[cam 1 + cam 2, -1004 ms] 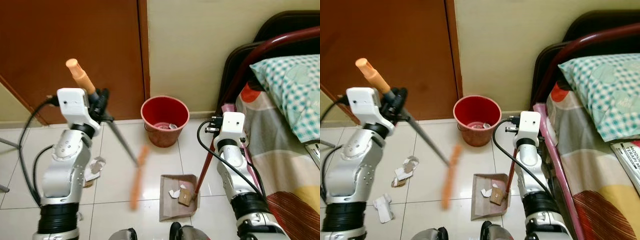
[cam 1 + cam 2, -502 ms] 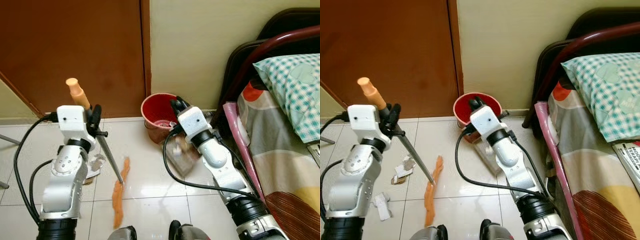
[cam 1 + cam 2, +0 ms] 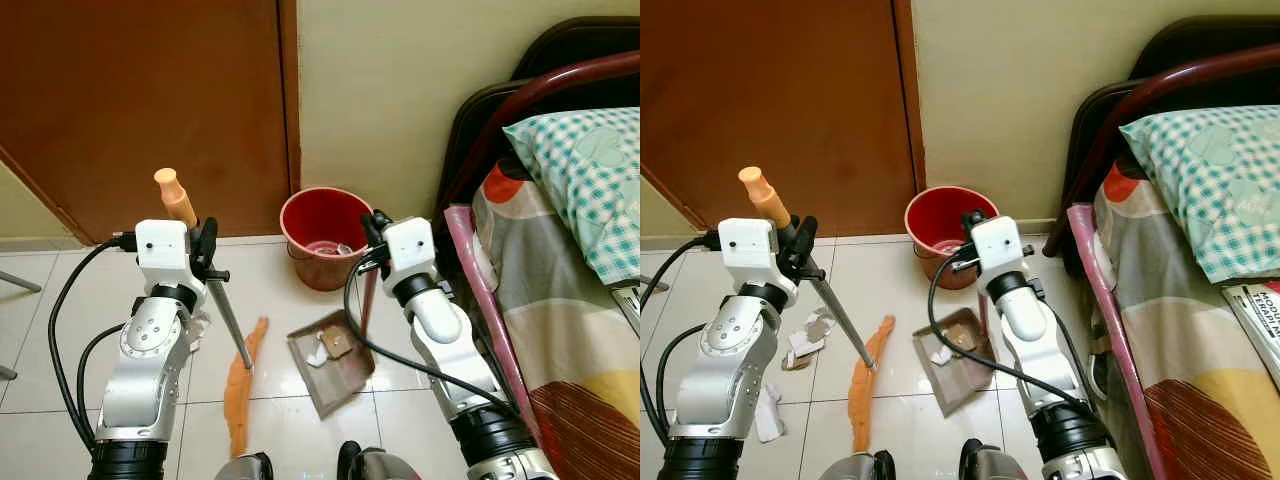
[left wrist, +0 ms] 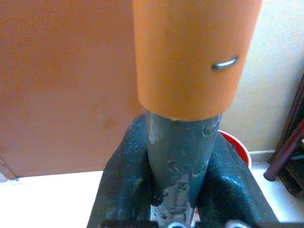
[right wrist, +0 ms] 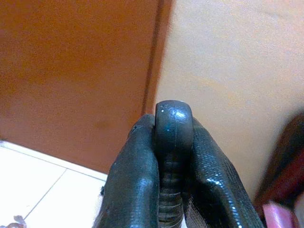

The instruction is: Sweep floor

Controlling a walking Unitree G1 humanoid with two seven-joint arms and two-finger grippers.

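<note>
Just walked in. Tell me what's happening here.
The robot is sweeping a bedroom floor. Its left hand is shut on the broom, whose orange head rests on the tiles. Its right hand grips the dustpan by its upright handle, the pan sitting on the floor with paper scraps in it, just in front of the red bucket. More scraps lie near the left arm.

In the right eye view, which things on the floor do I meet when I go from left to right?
Torn paper scraps → orange broom head → dustpan holding debris → bed frame.
</note>
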